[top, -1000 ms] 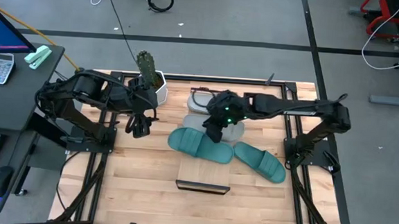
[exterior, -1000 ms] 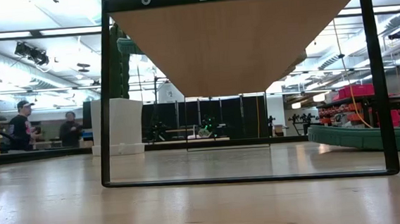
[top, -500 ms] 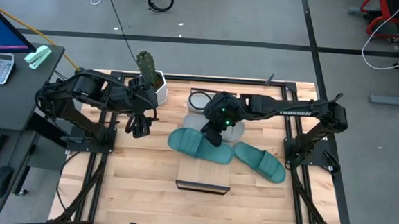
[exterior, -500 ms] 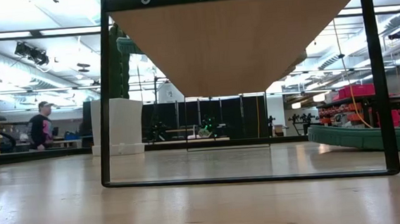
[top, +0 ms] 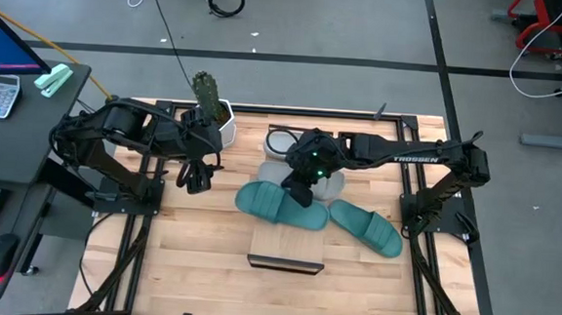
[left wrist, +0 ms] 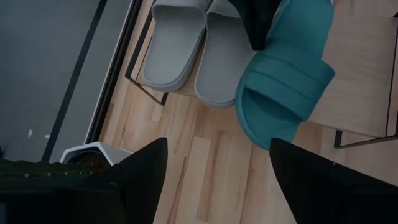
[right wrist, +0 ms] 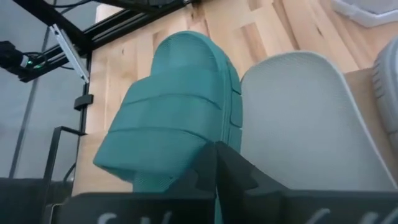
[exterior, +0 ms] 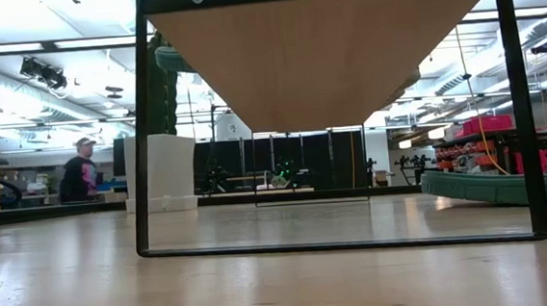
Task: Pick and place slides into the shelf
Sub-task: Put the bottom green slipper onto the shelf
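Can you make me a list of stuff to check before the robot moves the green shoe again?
1. Right gripper pinching the green shoe: not ok, its fingers are shut with nothing between them.
2. Two grey shoes on the shelf: ok, side by side at the far end.
3. Green shoe lying flat on the shelf: not ok, it lies crooked, its toe end out past the shelf's left edge.
4. Other green shoe: not ok, on the table to the right of the shelf.
5. Left gripper out of the way: ok, open and off to the left.
6. Room on the shelf: ok, the near end is bare wood.
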Controlling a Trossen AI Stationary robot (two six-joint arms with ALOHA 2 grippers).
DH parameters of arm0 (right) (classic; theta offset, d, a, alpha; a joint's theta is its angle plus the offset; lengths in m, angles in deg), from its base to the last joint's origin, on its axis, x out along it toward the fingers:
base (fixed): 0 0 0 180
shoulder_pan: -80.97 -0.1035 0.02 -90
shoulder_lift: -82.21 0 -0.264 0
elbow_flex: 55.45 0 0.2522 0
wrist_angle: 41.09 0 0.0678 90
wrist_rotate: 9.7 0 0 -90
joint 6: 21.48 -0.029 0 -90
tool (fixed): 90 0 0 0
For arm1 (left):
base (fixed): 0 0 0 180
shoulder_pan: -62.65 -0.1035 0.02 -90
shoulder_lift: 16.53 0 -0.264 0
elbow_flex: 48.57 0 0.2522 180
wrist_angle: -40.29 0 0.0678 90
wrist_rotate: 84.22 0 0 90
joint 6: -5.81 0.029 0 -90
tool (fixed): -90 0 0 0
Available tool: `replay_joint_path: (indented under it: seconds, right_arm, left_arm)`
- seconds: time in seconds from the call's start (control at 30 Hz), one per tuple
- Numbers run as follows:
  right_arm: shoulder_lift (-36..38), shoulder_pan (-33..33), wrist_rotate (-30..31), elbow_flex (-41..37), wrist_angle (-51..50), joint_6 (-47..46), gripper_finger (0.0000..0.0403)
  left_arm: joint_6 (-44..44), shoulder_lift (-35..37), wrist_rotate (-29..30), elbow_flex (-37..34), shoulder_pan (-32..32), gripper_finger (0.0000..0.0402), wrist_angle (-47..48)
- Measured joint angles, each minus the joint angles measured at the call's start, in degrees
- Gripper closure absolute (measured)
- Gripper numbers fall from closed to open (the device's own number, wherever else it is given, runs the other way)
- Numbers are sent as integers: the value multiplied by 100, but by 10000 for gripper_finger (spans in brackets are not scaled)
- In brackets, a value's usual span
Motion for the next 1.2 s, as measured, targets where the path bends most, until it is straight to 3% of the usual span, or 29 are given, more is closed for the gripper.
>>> replay_joint_path:
  seconds: [0.27, 0.47, 0.6, 1.0, 1.2]
  right_arm:
    - [48, 239, 178, 0, 65, -170, 363]
    - [399, 267, -472, -2, 401, -2005, 332]
    - [708, 59, -428, 0, 186, -2719, 302]
    - [894, -982, 1297, -234, -7, -3997, 235]
    - [881, -1212, 2042, -666, 884, -4807, 230]
  left_arm:
    - [0, 0, 0, 0, 0, 114, 0]
    - [0, -2, 0, 0, -2, 114, 8]
    - [52, -2, 0, 0, -1, 114, 7]
    - [259, -2, 37, -2, -2, 114, 7]
    - [459, -2, -313, -2, -2, 114, 2]
